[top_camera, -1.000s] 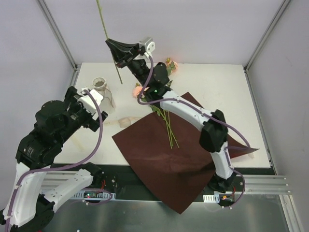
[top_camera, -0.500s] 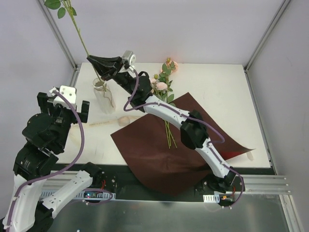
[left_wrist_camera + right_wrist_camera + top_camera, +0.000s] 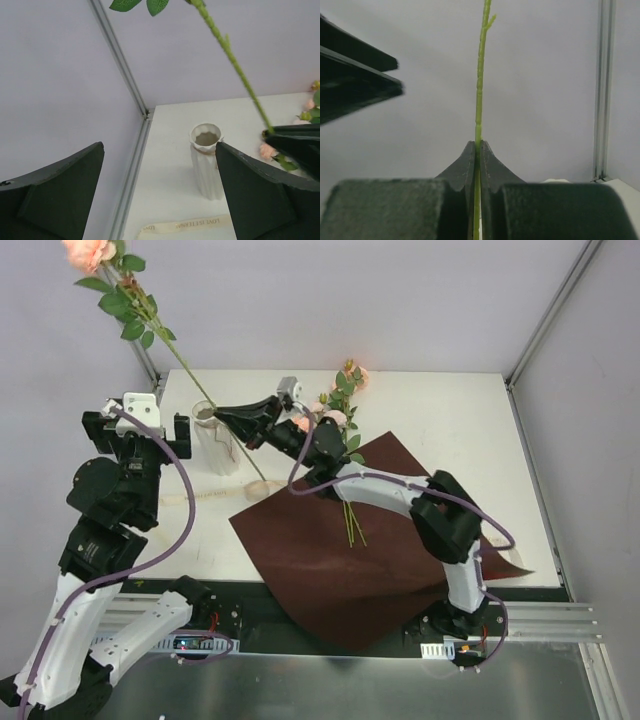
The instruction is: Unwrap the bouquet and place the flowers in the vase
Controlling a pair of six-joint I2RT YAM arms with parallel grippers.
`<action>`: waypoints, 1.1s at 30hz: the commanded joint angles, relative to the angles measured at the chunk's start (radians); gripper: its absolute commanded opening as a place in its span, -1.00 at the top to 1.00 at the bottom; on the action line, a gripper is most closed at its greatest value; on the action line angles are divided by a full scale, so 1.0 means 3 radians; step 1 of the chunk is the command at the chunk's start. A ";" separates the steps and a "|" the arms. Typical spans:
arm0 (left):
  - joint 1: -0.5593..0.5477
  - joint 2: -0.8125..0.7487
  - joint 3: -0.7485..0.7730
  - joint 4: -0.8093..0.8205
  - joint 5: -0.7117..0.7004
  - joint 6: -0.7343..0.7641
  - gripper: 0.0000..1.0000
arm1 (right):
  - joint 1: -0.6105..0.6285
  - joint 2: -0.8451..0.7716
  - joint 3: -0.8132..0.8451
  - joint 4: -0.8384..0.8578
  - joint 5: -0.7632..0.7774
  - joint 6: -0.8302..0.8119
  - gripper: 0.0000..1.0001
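The bouquet is undone: its dark red paper (image 3: 330,550) lies spread flat, with the other flowers (image 3: 338,422) across its far corner. My right gripper (image 3: 220,412) (image 3: 478,145) is shut on one long green stem (image 3: 165,335) (image 3: 480,75) (image 3: 234,62). The stem slants up to a peach bloom (image 3: 85,252), and its lower end hangs past the vase (image 3: 215,440) (image 3: 207,162). The whitish ribbed vase stands upright, right beside the gripper's tip. My left gripper (image 3: 137,420) (image 3: 160,145) is open, left of the vase and apart from it.
A cream ribbon (image 3: 215,492) (image 3: 185,226) lies on the table in front of the vase. The cage's metal post (image 3: 150,370) (image 3: 122,60) and the white wall stand close behind the vase. The paper overhangs the table's near edge.
My right gripper has come down and back toward me with the stem, which now tilts so that the bloom shows at top left. The left gripper has drawn back off the vase.
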 commanded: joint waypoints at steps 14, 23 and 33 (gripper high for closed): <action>0.0136 0.0032 -0.0326 -0.0470 0.0936 0.0195 -0.68 | -0.0063 -0.1848 -0.1169 0.0204 -0.0269 0.0311 0.99; 0.0136 0.0626 0.0400 -0.0894 0.1141 -0.0270 -0.75 | 0.0024 -0.2329 -0.1399 -0.0620 -0.0336 0.0106 0.99; 0.0131 0.0815 0.0626 -0.0869 0.1033 -0.0306 -0.78 | 0.0132 -0.2258 -0.1410 -0.0835 -0.0356 0.0224 0.99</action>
